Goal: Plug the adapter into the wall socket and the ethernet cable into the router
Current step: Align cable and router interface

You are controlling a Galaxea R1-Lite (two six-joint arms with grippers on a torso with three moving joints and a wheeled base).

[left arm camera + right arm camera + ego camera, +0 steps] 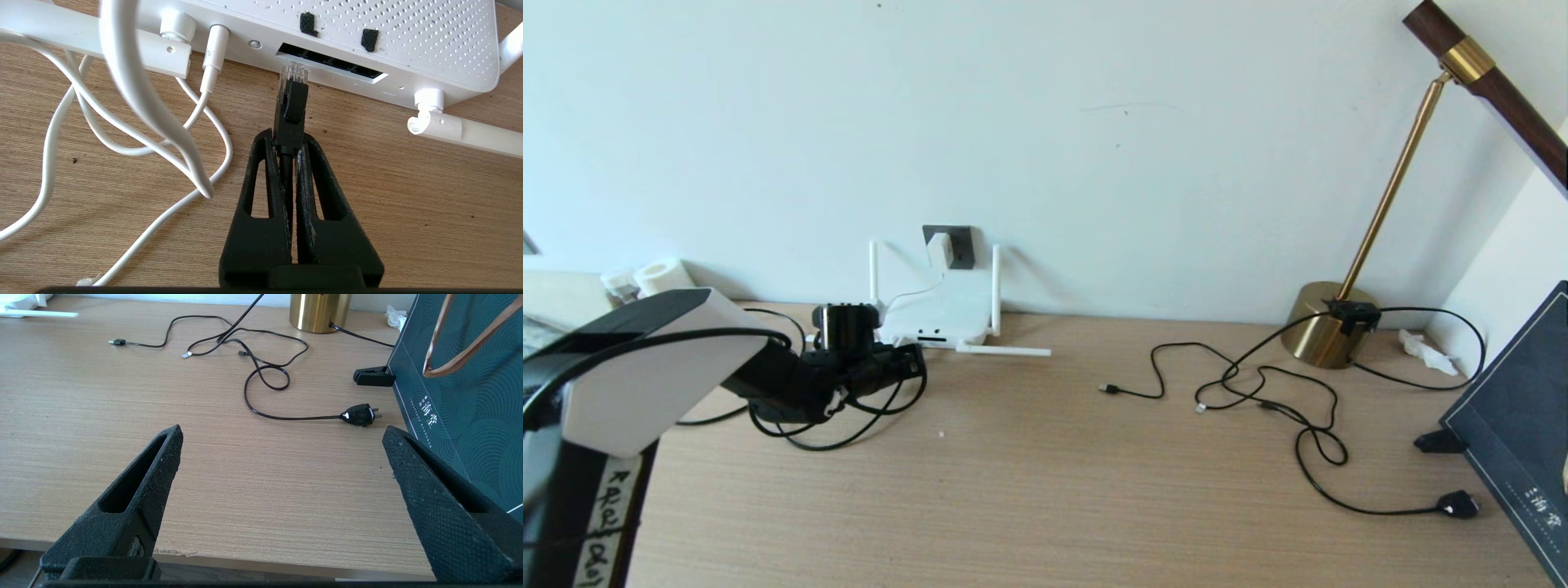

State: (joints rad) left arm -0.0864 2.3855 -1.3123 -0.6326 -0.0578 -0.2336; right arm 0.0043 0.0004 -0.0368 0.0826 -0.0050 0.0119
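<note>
The bare middle of the pale wood-grain desk [1029, 490] gives a hand free passage. To the right, thin black cables with small plugs [1258, 392] sprawl ahead of the brass lamp base [1319, 331] and the dark teal bag [1515, 416]. Looping white cords [135, 122] crowd the flat white router's dark port slot [331, 63]; the room beside them seems tight.

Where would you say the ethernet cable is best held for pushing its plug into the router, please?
Grip the ethernet cable just behind its plug, on the black boot's flat sides, as the left claw does now. Come from the desk side facing the router, in line with its dark slot, so the clear tip points straight in.
</note>
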